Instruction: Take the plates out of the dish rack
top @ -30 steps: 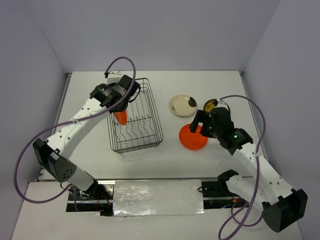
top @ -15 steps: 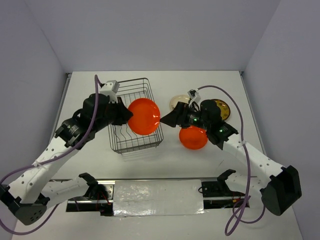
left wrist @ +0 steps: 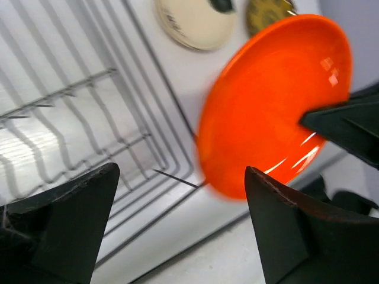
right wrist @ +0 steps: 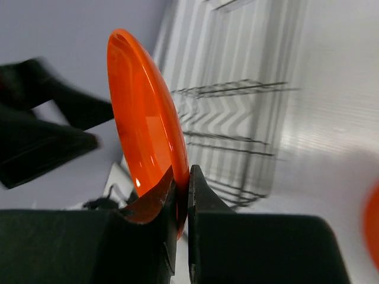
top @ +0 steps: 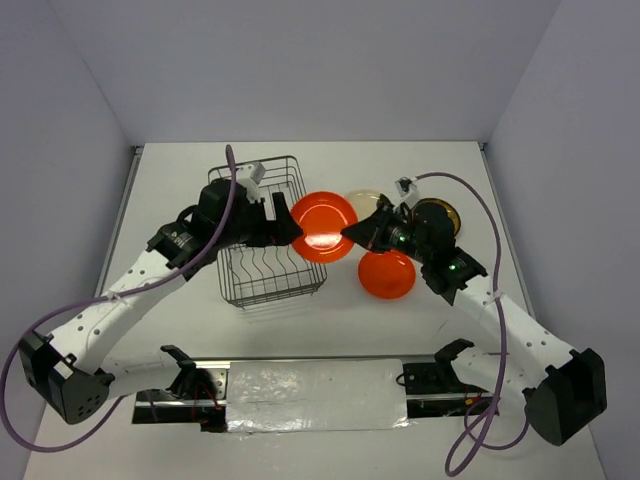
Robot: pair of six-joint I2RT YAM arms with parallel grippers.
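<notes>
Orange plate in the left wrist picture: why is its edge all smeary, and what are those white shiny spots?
Left wrist view: the orange plate has a smeared lower edge, probably blur from movement; the white spots near its upper right are light glinting off its glossy surface. Right wrist view: the same plate's rim looks sharp, while the dish rack behind it is fuzzy and out of focus.

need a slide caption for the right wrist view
Right gripper shut on the rim of an orange plate, dish rack beyond.

We are looking at a white table [top: 180,190] carrying the wire dish rack [top: 272,272] left of centre. Right of it, an orange-red plate [top: 388,276] is lying flat, with a cream plate [top: 365,196] and a dark brown plate [top: 441,216] sitting just behind.
</notes>
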